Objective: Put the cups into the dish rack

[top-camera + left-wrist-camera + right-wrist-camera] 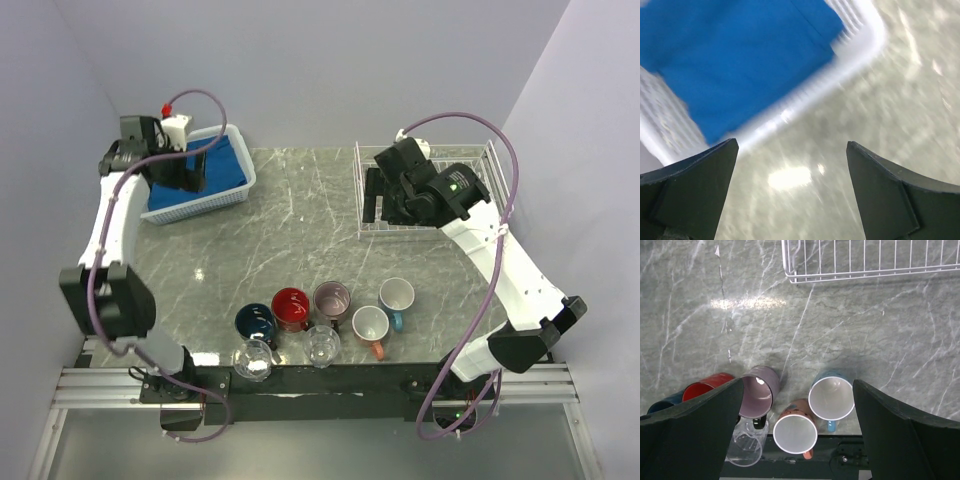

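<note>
Blue cloth (740, 55) lies beyond the left pincer (792, 144), cups (830, 397) beyond the right pincer (798, 381), both spread wide, empty.

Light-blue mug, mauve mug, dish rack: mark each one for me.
Light-blue mug (831, 397), right wrist view, white inside.
Mauve mug (756, 392), right wrist view, open mouth.
Dish rack (865, 260), right wrist view, wire grid near its edge.
</note>
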`<state>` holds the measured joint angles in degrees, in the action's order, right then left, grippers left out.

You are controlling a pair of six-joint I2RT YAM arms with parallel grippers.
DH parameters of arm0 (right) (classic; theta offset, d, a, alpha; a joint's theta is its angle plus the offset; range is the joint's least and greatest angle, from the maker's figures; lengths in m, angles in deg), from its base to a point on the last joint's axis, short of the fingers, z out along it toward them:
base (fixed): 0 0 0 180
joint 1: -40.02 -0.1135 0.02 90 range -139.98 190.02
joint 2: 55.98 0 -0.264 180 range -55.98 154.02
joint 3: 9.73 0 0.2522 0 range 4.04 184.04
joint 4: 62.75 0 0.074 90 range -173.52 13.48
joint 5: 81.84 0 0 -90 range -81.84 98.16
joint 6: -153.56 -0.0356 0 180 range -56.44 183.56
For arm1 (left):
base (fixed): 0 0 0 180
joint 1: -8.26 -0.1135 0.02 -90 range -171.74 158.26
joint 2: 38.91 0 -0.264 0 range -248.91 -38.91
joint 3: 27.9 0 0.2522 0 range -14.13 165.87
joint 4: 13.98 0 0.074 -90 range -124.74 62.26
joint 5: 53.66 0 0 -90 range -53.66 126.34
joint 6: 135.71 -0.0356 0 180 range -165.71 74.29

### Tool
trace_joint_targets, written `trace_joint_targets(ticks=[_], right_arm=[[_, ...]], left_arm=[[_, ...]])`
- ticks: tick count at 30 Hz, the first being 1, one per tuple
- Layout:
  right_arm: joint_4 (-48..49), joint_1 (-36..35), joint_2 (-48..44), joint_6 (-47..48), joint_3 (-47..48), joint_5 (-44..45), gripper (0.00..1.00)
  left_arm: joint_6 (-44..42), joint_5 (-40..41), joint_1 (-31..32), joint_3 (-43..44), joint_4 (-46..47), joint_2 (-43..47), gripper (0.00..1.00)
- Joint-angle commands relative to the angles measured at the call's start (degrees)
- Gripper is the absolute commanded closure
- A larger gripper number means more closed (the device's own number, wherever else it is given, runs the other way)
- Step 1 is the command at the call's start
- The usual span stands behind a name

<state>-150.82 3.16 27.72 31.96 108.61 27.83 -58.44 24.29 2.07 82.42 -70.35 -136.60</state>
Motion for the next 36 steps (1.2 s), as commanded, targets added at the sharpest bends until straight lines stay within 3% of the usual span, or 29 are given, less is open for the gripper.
trace_joint_targets(ticks=[1, 4, 7, 14, 26, 30, 36], right_arm=[[1.88, 0.39, -2.40, 1.10, -0.95, 1.08, 0.02], [2.84, 0.65, -2.84, 0.83, -1.65, 0.82, 0.02], [3.29, 0.56, -3.10, 0.48, -1.92, 0.38, 0.02], [2.67, 0.83, -5.30, -0.05, -3.41, 1.35, 0.02], [2.93, 0.83, -9.61, -2.42, -6.49, 0.56, 0.02], [2.59, 0.83, -9.26, -2.51, -6.05, 0.29, 0.02], [2.40, 2.93, -8.91, -2.25, -6.31, 1.00, 0.00]], left_arm=[[1.83, -4.91, -1.54, -10.49, -4.86, 6.71, 0.04], [3.24, -3.95, -1.54, -19.53, -1.62, 9.36, 0.04], [4.12, -1.49, -1.89, -20.53, 0.59, 7.79, 0.03], [6.05, -0.26, -5.22, -14.47, 2.79, -2.75, 0.03], [6.31, 3.35, -10.06, -1.02, 4.91, -13.13, 0.04], [7.54, 1.25, -10.15, 0.75, 3.76, -13.23, 0.04], [6.76, -3.59, -6.65, -1.36, 0.51, -5.07, 0.04]])
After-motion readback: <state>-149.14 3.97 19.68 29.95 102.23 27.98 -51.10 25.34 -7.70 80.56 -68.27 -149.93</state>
